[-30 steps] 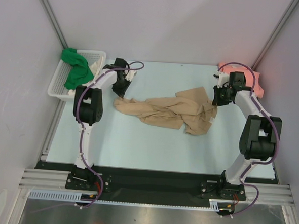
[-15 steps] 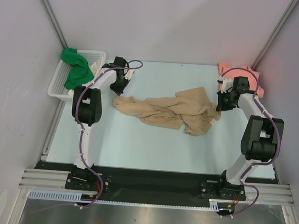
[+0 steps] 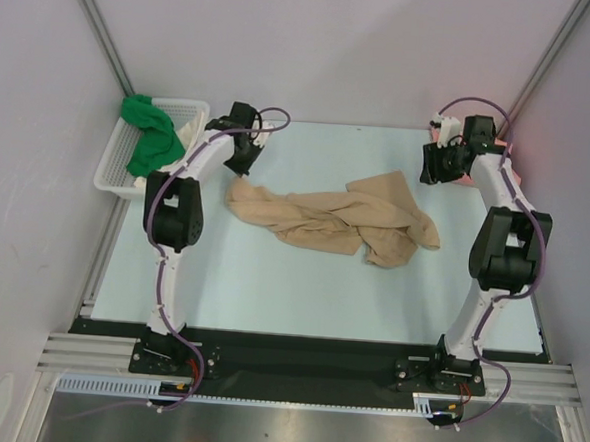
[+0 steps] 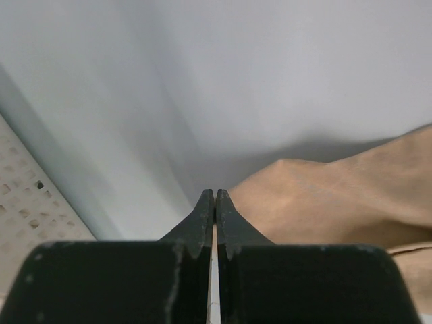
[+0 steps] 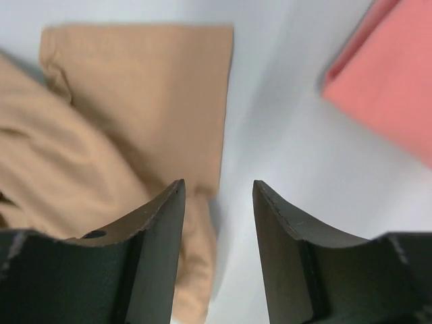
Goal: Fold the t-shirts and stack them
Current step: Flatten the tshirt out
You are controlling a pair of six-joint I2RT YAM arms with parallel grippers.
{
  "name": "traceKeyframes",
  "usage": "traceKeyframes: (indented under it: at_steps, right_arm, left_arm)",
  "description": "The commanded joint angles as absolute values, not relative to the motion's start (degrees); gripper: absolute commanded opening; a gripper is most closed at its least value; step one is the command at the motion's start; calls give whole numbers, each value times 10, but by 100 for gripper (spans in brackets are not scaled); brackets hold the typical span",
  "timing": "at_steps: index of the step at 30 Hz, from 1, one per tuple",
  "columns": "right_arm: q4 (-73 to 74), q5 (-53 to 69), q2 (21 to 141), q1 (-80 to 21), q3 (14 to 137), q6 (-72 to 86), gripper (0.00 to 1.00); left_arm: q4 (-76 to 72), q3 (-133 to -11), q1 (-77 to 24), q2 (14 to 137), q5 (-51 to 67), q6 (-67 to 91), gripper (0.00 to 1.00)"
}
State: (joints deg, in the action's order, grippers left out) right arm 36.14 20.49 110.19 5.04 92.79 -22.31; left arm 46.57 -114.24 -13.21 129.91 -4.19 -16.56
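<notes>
Claw states differ: the left claw [image 4: 214, 194] is clenched, its tips pressed flat together above the table [image 3: 271, 280], with the tan shirt [image 3: 325, 221] rising just beside its right finger. Whether a thin edge of cloth is nipped between the tips cannot be told from the wrist view, though from above the shirt's left corner points up toward it. The right claw [image 5: 216, 185] stands released, jaws apart with nothing between them, over bare table between a flat tan flap on one side and the pink shirt [image 5: 395, 81] on the other.

Outward from there, the tan shirt lies bunched and twisted across the middle of the table, far from flat. The pink shirt sits at the far right corner, partly hidden by the right arm; its straight edge suggests it is already folded. The green shirt [image 3: 148, 137] hangs over the rim of the basket [image 3: 112, 175] at the far left.

The step in hand looks like spreading the tan shirt before any fold, so the task seems early. Next, the right claw likely needs a hold on the shirt's right edge, taking one layer only, so that both claws can draw the cloth apart and lay it smooth
</notes>
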Motion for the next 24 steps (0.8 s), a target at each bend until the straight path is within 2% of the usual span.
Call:
traceKeyframes:
  at_steps: [1,5,9,16,24]
  right_arm:
    - [353,222,1182,33,1003,-226,49]
    - [354,285,1254,36,1055,-236,45]
    - [353,287,1327,37,1129,-226,42]
    - [340,272,1378,25,1187,-222,42]
    - [339,263,1418,9,1211,-212,41]
  left_arm:
    - [468,-1142,-148,1253,-33,-171,0]
    - [466,-1117,-158,1231,-30,-159,0]
    - [460,-1082,-167,1202,-31,-151,0]
    - [448,-1003,-170,1184,-28,-136,1]
    - [454,-1018,-195,1204,-34,-141,0]
